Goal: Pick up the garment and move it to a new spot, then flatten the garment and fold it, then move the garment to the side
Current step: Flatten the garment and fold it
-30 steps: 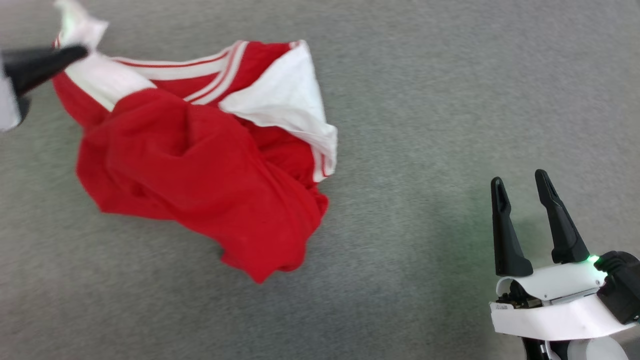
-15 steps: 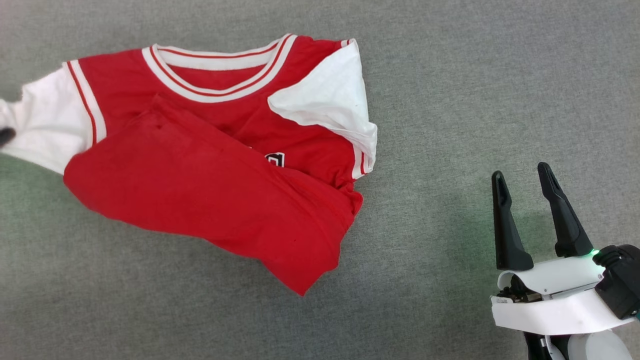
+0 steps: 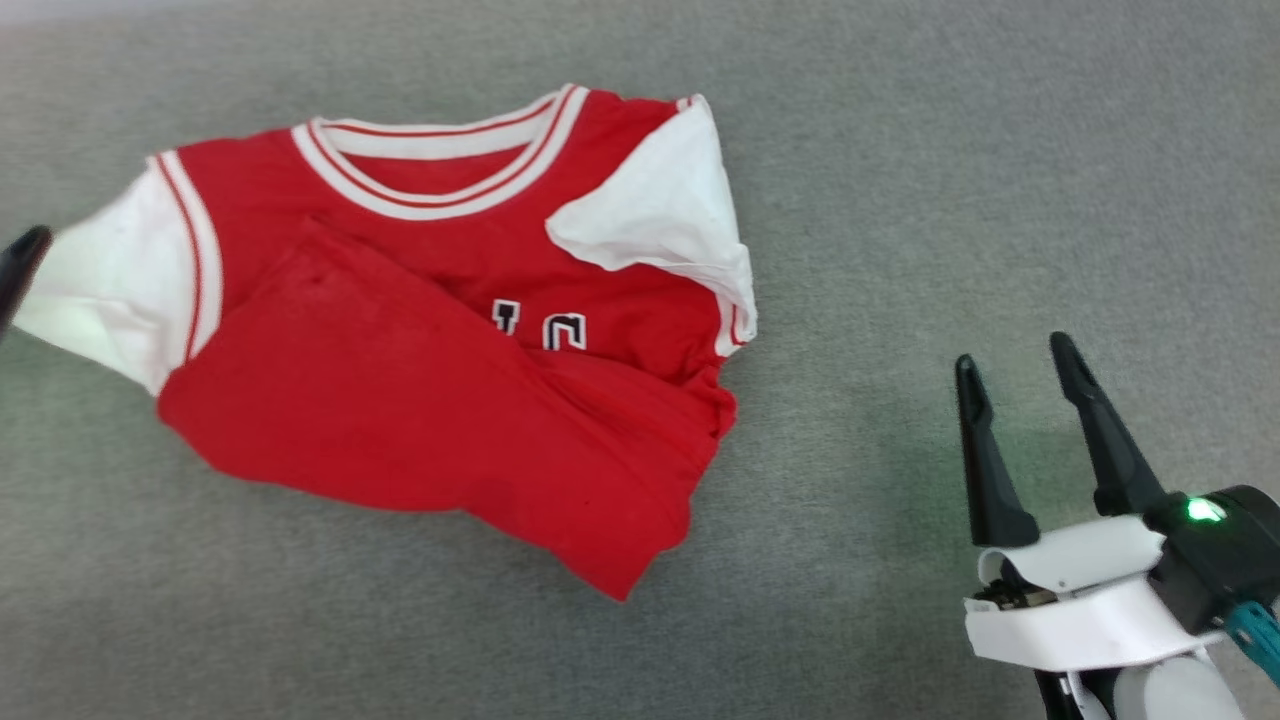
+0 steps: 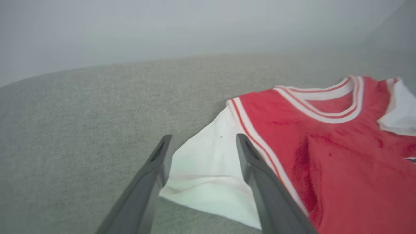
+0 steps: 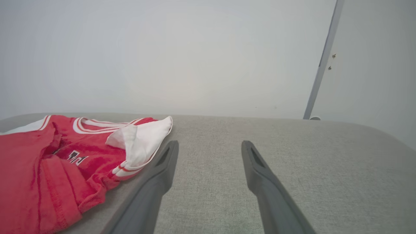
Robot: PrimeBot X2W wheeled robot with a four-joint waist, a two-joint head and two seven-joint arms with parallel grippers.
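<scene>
The grey counter (image 3: 1000, 150) bore the garment (image 3: 400, 400) left of centre, set down but rumpled, hem doubled over: moved, I judged, with flattening and folding left. The left gripper (image 4: 204, 136) had its jaws apart astride a white sleeve (image 4: 208, 169); the right gripper (image 3: 1012, 348), jaws apart, hovered well clear.

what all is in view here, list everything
garment: one, red with white sleeves and red-and-white striped trim, lying rumpled on the surface, lower part folded up over some of the chest lettering
surface: one, grey fabric, under everything
wall: one, pale grey, behind the surface
strip: one, grey, upright on the wall at the right of the right wrist view
left gripper: one, dark fingers, open, at the garment's white sleeve, one finger on either side of it
right gripper: one, dark fingers on a white body with a green light, open, over bare surface, apart from the garment
</scene>
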